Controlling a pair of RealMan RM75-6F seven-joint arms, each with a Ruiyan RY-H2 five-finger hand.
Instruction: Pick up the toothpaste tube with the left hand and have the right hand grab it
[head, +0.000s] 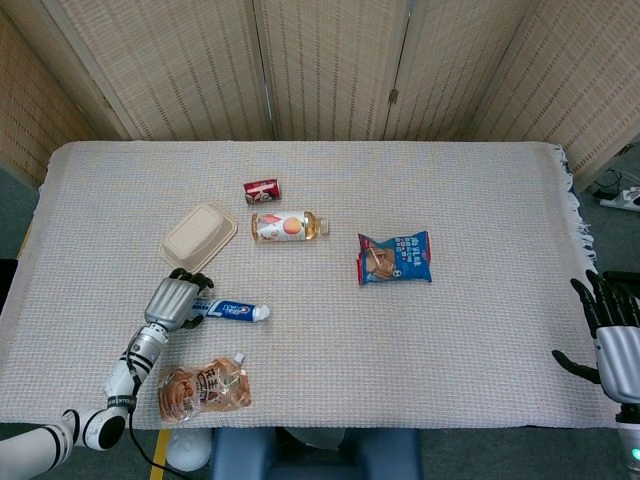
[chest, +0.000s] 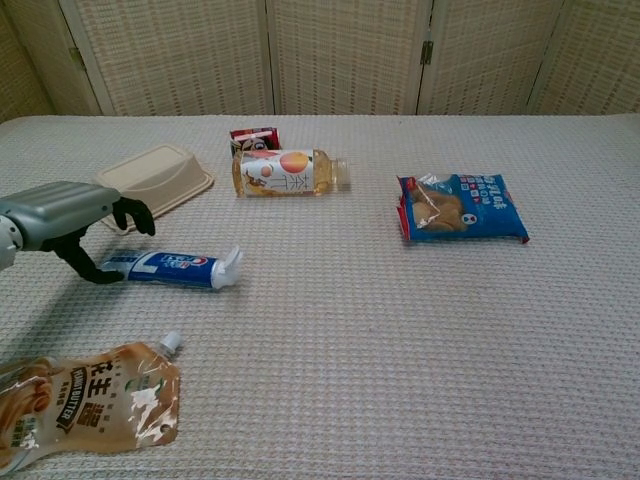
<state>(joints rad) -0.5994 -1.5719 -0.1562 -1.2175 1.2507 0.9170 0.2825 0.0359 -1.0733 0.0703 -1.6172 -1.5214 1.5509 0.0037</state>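
Silver left hand (chest: 62, 212) sits over the crimped end of the toothpaste tube (chest: 172, 267), fingers apart, not yet gripping; I'd close around its body, then lift level. My right hand (head: 617, 343) waits spread at the table's (head: 480, 330) right edge.

silver left hand (head: 170, 299), black fingers (chest: 134, 212)

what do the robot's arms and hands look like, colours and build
Both hands have a silver-grey metallic back and black fingers: the left hand and the right hand. The left forearm is slim, silver with black bands, ending in a white rounded segment near the frame's bottom edge. A thin black cable runs beside it.
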